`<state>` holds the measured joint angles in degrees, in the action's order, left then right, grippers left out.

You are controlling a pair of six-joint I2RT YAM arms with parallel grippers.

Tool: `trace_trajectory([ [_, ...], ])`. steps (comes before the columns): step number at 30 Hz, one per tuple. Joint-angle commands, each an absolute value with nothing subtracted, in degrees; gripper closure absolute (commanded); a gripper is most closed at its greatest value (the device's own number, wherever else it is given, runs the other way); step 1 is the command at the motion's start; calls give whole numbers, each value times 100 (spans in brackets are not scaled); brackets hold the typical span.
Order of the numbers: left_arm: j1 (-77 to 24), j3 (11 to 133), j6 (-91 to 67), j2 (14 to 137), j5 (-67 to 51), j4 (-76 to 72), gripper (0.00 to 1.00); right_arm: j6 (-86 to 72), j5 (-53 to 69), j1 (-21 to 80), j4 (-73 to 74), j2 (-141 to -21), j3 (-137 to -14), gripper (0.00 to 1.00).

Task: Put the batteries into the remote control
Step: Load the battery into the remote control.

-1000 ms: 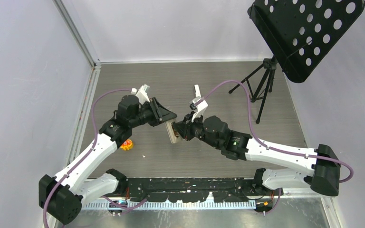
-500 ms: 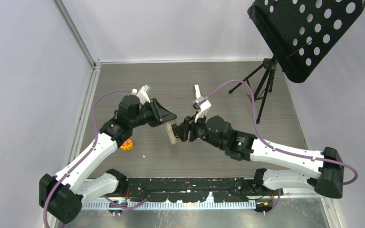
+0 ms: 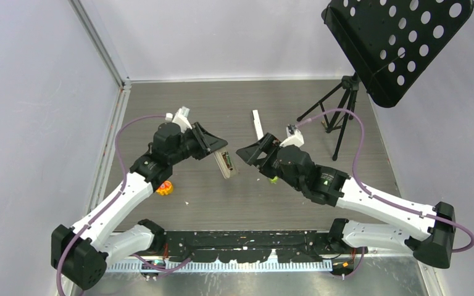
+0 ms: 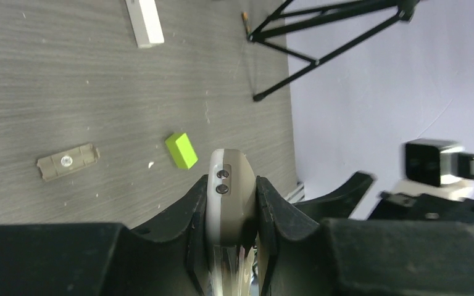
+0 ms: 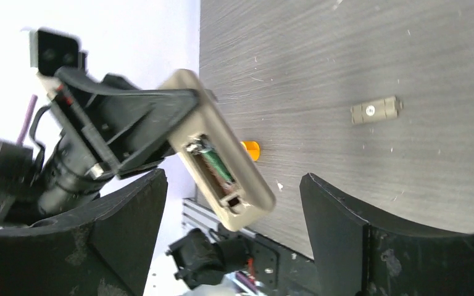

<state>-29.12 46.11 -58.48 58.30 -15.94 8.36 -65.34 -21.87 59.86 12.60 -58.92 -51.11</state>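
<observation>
Right fingers (image 5: 321,197) have let go of a battery in the beige remote control (image 3: 225,164) since a second ago and drawn back toward the right edge of the surface (image 3: 160,105). They now stand wide apart, holding nothing. A black music stand (image 3: 339,117) occupies the far right corner. Left fingers (image 4: 262,197) are closed narrowly on one end of the remote, holding it tilted above the middle of the surface with its open compartment toward the right arm. A white bar (image 3: 257,123) lies toward the far edge. The beige compartment cover (image 4: 68,161) lies flat, with a bright green block (image 4: 181,150) near it but apart. One dark battery (image 5: 213,165) sits inside the compartment.
</observation>
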Motion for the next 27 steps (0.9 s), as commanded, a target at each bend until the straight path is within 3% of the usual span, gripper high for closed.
trace_trajectory([
  [1, -2892, 4690, -6149, 5559, -943, 141, 100, -8716, -1966, 5773, 1158, -5637, -4682, 16],
  [9, -2892, 4919, -6365, 5558, -711, 328, 100, -9751, -1522, 5687, -1056, -5991, -4028, 18],
  [27, -2892, 5038, -6658, 5563, -832, 622, 100, -10211, -1140, 5627, -3695, -7548, -3875, 14],
])
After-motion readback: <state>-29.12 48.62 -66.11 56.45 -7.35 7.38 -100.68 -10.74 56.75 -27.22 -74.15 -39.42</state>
